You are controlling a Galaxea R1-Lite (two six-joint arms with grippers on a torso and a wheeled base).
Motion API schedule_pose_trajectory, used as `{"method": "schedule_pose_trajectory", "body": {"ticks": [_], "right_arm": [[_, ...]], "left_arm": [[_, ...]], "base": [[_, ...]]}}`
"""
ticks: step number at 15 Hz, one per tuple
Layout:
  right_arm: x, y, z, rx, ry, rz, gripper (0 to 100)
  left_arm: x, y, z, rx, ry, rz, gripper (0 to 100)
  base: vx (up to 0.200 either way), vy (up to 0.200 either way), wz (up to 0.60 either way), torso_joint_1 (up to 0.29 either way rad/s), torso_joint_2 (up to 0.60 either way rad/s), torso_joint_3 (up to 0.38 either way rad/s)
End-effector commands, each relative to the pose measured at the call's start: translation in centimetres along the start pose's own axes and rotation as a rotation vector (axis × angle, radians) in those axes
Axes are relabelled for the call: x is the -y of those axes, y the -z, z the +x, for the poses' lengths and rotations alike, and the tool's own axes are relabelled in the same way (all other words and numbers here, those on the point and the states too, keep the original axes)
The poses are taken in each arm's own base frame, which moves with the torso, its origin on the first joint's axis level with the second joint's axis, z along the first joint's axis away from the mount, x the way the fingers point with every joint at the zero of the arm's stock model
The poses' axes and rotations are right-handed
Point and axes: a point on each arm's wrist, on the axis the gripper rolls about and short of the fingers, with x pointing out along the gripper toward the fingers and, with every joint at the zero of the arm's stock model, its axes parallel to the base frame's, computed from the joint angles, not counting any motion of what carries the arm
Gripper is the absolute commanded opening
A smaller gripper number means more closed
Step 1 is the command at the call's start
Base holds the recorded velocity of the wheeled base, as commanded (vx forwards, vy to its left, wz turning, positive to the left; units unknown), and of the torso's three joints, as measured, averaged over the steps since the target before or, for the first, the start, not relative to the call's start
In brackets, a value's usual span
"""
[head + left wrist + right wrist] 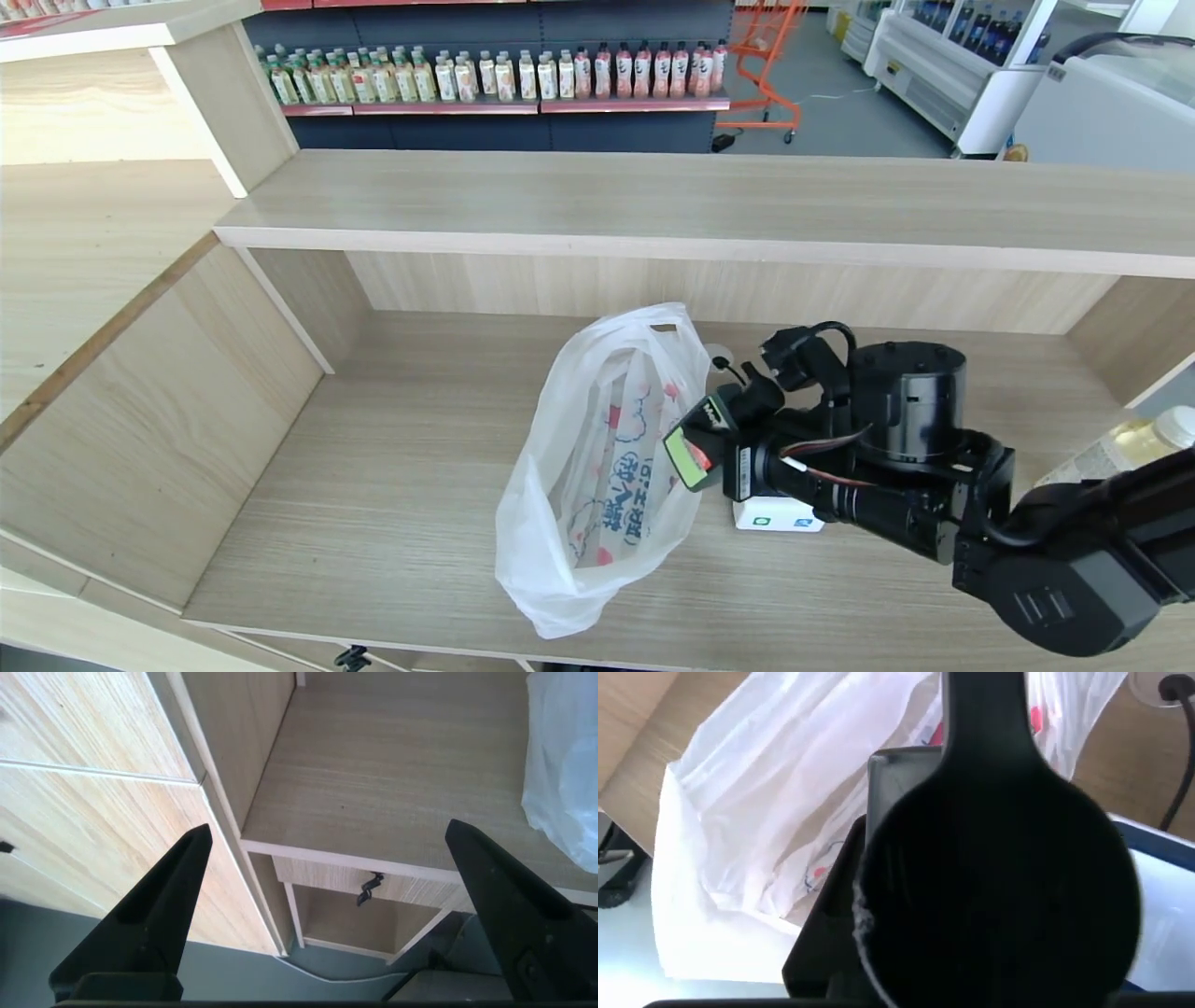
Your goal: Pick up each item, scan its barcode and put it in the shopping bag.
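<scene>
A white plastic shopping bag (597, 467) stands open in the middle of the wooden counter (392, 467), with pink and blue print on it. My right gripper (747, 462) is just right of the bag, shut on a black item with a green label. In the right wrist view the item's dark body (990, 868) blocks much of the picture, with the bag (785, 793) behind it. My left gripper (329, 829) hangs open and empty off the counter's near left corner, with an edge of the bag (565, 756) in sight.
A small white box (780, 515) lies on the counter under the right arm. A clear bottle with yellowish liquid (1134, 443) stands at the far right edge. A raised shelf (709, 201) and side walls enclose the counter. Shelves of drinks stand behind.
</scene>
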Motion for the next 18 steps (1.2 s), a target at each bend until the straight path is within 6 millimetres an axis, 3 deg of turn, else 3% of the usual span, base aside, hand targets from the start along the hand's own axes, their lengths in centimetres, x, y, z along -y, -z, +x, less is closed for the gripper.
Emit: {"method": "schedule_pose_trajectory", "body": {"ticks": [1, 4, 7, 11, 12, 15, 17, 18], "right_arm": [[-0.1, 2.2, 2.2, -0.072, -0.009, -0.025, 0], [0.0, 3.6, 3.3, -0.112, -0.011, -0.089, 0], [-0.6, 3.3, 5.1, -0.073, -0.029, -0.102, 0], [-1.0, 3.4, 6.0, -0.068, -0.036, -0.106, 0], [-1.0, 3.3, 6.0, -0.065, -0.036, -0.1, 100], [-1.1, 1.6, 5.3, -0.001, -0.044, 0.009, 100], [-0.9, -0.4, 3.9, 0.05, -0.049, 0.112, 100], [-0.8, -2.0, 2.3, 0.073, -0.067, 0.179, 100]], "left_arm": [[0.0, 0.0, 0.0, -0.001, 0.0, 0.0, 100], [0.0, 0.0, 0.0, -0.001, 0.0, 0.0, 100], [0.0, 0.0, 0.0, 0.0, 0.0, 0.0, 100], [0.0, 0.0, 0.0, 0.0, 0.0, 0.0, 100], [0.0, 0.0, 0.0, 0.0, 0.0, 0.0, 100], [0.0, 0.0, 0.0, -0.001, 0.0, 0.0, 100], [0.0, 0.0, 0.0, -0.001, 0.0, 0.0, 100], [0.0, 0.0, 0.0, -0.001, 0.0, 0.0, 100]], "base": [[0.0, 0.0, 0.0, 0.0, 0.0, 0.0], [0.0, 0.0, 0.0, 0.0, 0.0, 0.0], [0.0, 0.0, 0.0, 0.0, 0.0, 0.0], [0.0, 0.0, 0.0, 0.0, 0.0, 0.0], [0.0, 0.0, 0.0, 0.0, 0.0, 0.0], [0.0, 0.0, 0.0, 0.0, 0.0, 0.0], [0.0, 0.0, 0.0, 0.0, 0.0, 0.0], [0.0, 0.0, 0.0, 0.0, 0.0, 0.0]]}}
